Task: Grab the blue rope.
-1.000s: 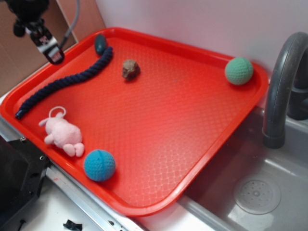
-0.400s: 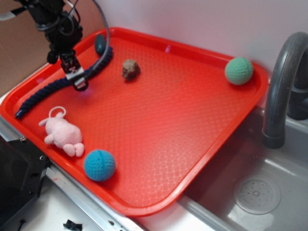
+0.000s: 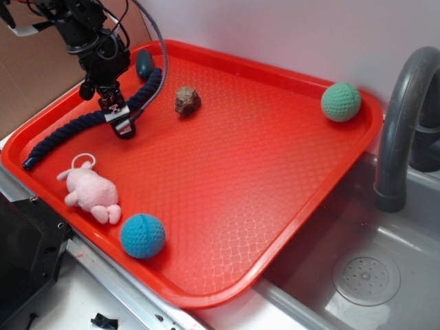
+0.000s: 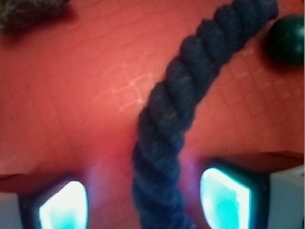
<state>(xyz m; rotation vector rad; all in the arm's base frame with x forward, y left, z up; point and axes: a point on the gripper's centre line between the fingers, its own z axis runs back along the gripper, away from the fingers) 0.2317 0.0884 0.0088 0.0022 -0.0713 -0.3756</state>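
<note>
Blue rope [image 4: 176, 129] between the jaws: twisted fibre cord, matt, fuzzy. Tray [image 3: 275, 172] under them: glossy red plastic, embossed diamond grid. Teal oval [image 4: 287, 39] beyond the jaws: smooth, slight sheen. Blue ball [image 3: 142, 236], green ball [image 3: 341, 102]: dimpled rubber or foam. Pink toy [image 3: 89, 189]: plush cloth.

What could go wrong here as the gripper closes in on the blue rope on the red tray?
1. The gripper is open astride the blue rope, which sits nearer one finger; closing may push it aside.
2. The dark teal oval touches the rope's far end and may get dragged.
3. The rope is long and limp; lifted, its ends could sweep the brown lump.
</note>
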